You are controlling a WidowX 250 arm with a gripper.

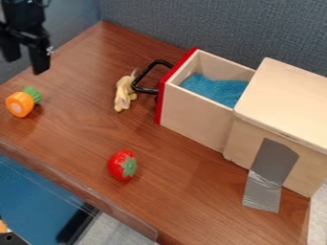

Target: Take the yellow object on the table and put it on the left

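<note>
The black tool is released, its two fingers spread, well apart from the pale wooden drawer. Just beside the drawer's black looped handle, the yellow toy, perhaps an animal, lies on the wood-grained table. Rumpled blue cloth lies inside the drawer.

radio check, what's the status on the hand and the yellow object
Hand open and empty, upper left. Yellow object on table, not yet at left. Black drawer handle close against it, possibly in the way.
</note>
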